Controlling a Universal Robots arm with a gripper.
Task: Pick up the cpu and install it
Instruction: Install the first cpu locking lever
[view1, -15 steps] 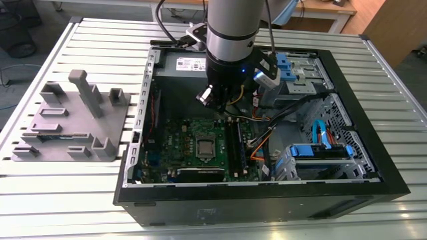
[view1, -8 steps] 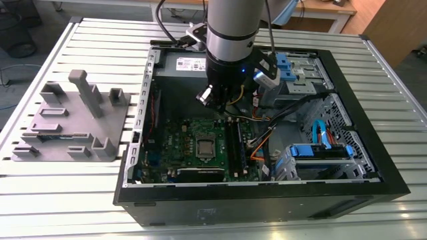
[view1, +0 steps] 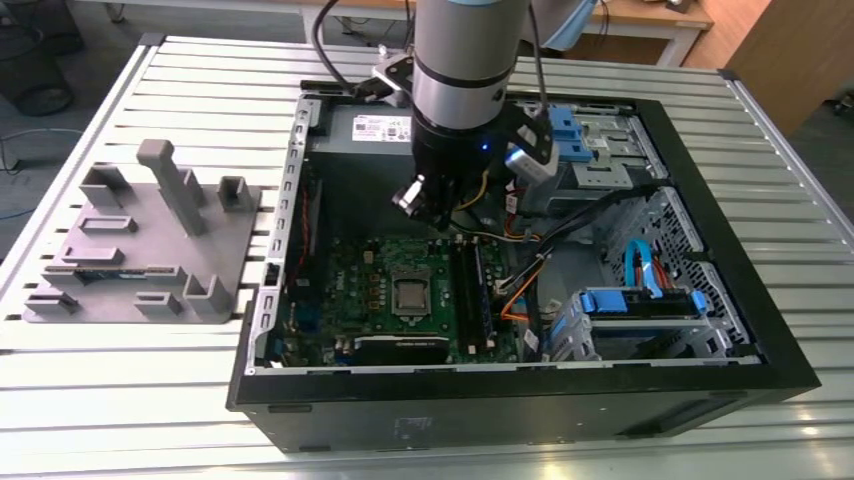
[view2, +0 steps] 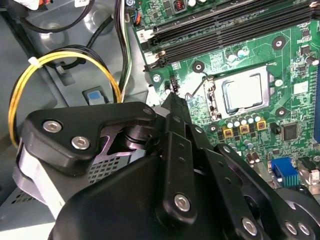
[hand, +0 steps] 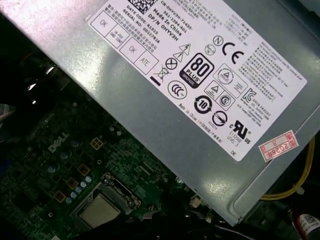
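Black linkage fingers (view2: 176, 107) of the gripper (view1: 430, 203), pinched together and holding nothing, hover over the green motherboard (view1: 400, 290), where the small silver-topped square cpu (view2: 242, 94) sits in its socket, exposed to a knock.

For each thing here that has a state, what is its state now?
Small square silver-topped cpu: lying flat in the motherboard socket, also seen in the first wrist view.
Rectangular silver metal socket frame: around the cpu.
Black computer case: side panel off, interior exposed.
Black gripper: above the green motherboard, beside the socket, not touching the cpu.
Grey plastic tray: on the table, outside the case.
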